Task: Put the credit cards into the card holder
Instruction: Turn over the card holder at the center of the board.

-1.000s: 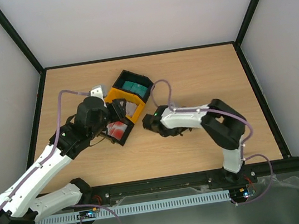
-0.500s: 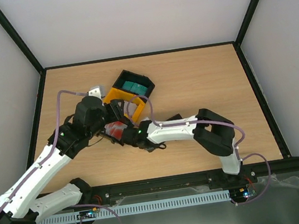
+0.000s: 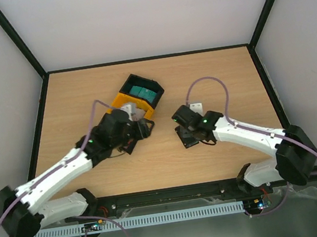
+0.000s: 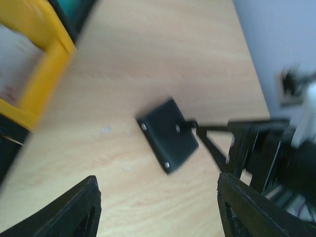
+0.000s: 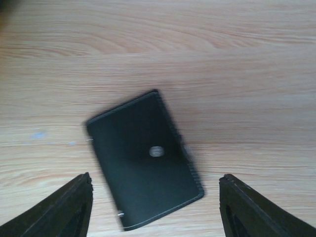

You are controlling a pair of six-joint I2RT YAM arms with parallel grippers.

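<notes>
The card holder (image 5: 143, 160) is a black wallet lying flat and closed on the wooden table, a small stud on its face. My right gripper (image 5: 155, 180) hovers over it, open, touching nothing. In the top view the card holder (image 3: 186, 138) lies just below the right gripper (image 3: 185, 127). My left gripper (image 4: 157, 185) is open and empty, facing the card holder (image 4: 168, 134) from the left, well apart from it. In that top view the left gripper (image 3: 142, 128) sits beside the bins. Teal credit cards (image 3: 141, 92) lie in the black bin (image 3: 152, 85).
A yellow bin (image 3: 121, 102) stands against the black bin, and its wall (image 4: 42, 54) fills the left wrist view's top left. Another dark bin lies mostly hidden under the left arm. A black frame edges the table.
The right arm swung away from the bins to the right, and its gripper opened over the card holder. The left gripper shifted right, still by the bins.
</notes>
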